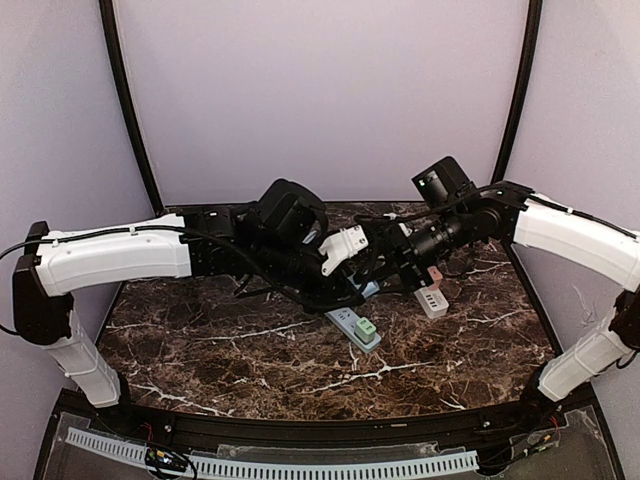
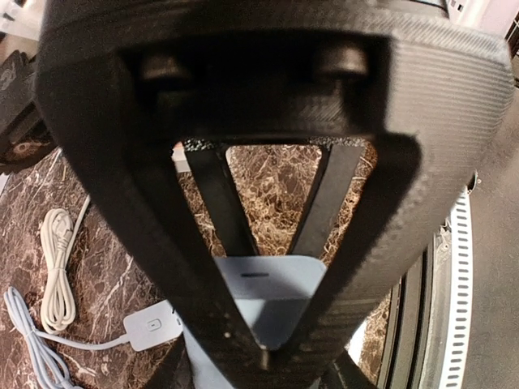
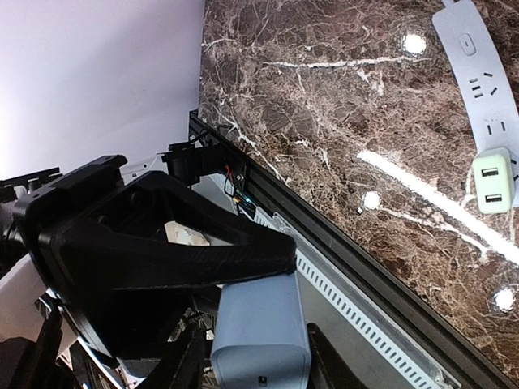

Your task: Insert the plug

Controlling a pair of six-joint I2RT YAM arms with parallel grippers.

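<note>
The dark marbled worktop (image 1: 200,350) carries a white power strip (image 3: 484,73) near its middle, with a pale green adapter (image 3: 493,180) already seated in one end of it and free sockets beside that. Above the strip the two arms meet. The left hand (image 2: 268,344) is drawn tight on the plug (image 2: 272,296), a light-blue block held in the air between the arms and not touching the strip. The right hand (image 1: 385,272) is up against the same block, its jaws partly drawn in; whether they actually press on it I cannot tell. The plug looks like a rigid, light plastic housing with smooth flat faces, so it should not deform, but it could slip or twist between the pads if it is pushed off-axis. The best hold is probably across the two broad flat sides, mid-body, leaving the pin face free; the pins themselves are not visible here.
</note>
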